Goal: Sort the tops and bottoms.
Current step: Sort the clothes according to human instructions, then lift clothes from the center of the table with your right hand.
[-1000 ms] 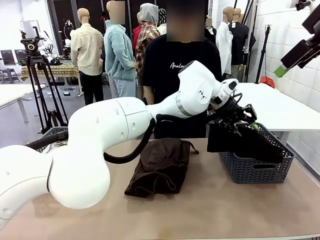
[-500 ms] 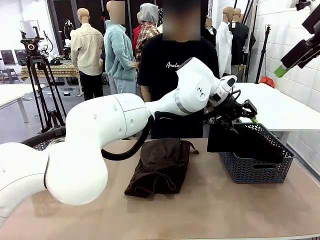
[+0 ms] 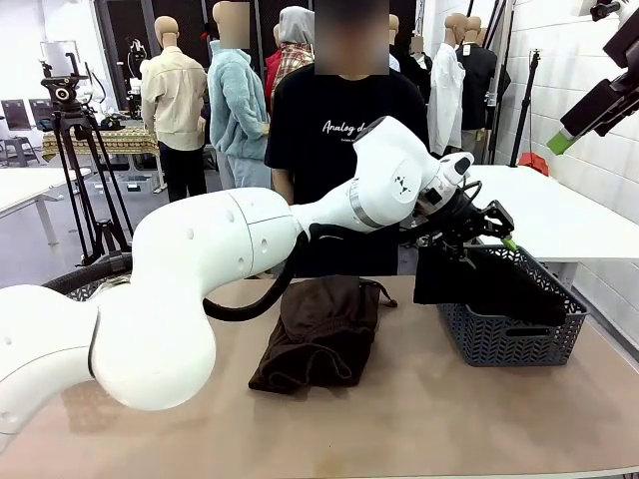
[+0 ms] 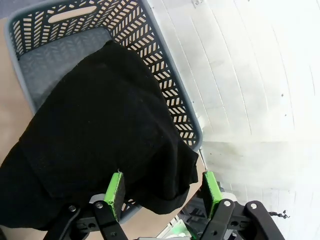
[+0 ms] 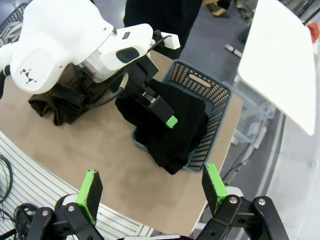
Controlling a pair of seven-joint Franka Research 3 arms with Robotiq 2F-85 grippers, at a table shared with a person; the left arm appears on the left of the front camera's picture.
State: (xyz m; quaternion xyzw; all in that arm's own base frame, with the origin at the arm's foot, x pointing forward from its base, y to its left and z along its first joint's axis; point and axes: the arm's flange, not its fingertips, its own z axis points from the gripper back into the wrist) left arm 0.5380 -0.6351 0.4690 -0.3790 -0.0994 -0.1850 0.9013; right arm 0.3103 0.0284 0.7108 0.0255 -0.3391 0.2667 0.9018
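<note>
Garments I can count number at least three: one black garment draped over the near rim of a grey basket at the table's right end, half in and half spilling out, one dark brown garment with a drawstring lying crumpled mid-table, and grey cloth in a second basket. Whether that black heap is one piece or two I cannot tell; its folds hide it. The left gripper hangs just over the black cloth, jaws apart, clamping nothing. The right gripper hangs high above the table, jaws wide and empty. That second basket is cut off at the right wrist view's corner. One person stands behind.
</note>
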